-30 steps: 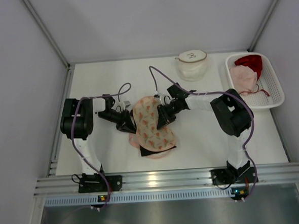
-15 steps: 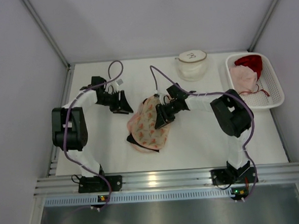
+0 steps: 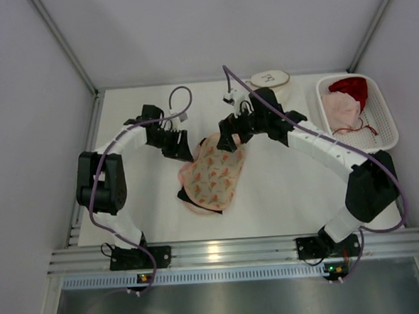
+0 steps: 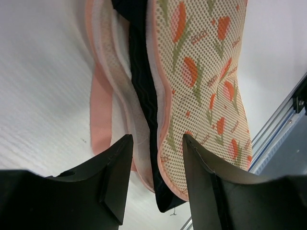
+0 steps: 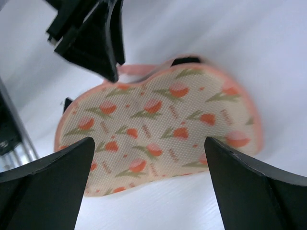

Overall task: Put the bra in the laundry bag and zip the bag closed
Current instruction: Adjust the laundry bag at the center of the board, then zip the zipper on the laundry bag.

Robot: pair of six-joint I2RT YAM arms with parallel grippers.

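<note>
Here's the laundry bag (image 3: 212, 172), a mesh pouch with orange tulips and pink trim, lying flat on the white worktop (image 3: 290, 195). The bra (image 4: 142, 91) is a dark band sandwiched between the bag's two mesh layers in the left wrist view. From above, a black corner of it pokes out at the bag's near-left edge. That long edge of the bag gapes open, with the layers parted around the dark fabric. Whether a zip runs there is too hard to make out.

The left gripper (image 3: 177, 146) hovers just off the bag's far-left corner. Its jaws are parted with nothing between them, and the bag's open edge shows beyond the tips. The right gripper (image 3: 229, 136) hangs over the bag's far end. Its jaws are spread wide and empty, and the tulip print fills the gap below them in the right wrist view. Neither gripper is touching the bag, and the two point towards each other across its far end.

Further off, behind the bag and to its right, sits a round white pouch (image 3: 269, 89) with a tan rim. Well to the right of the bag is a white basket (image 3: 387, 133) holding a red garment (image 3: 350, 88) and a pink garment (image 3: 342, 110).
</note>
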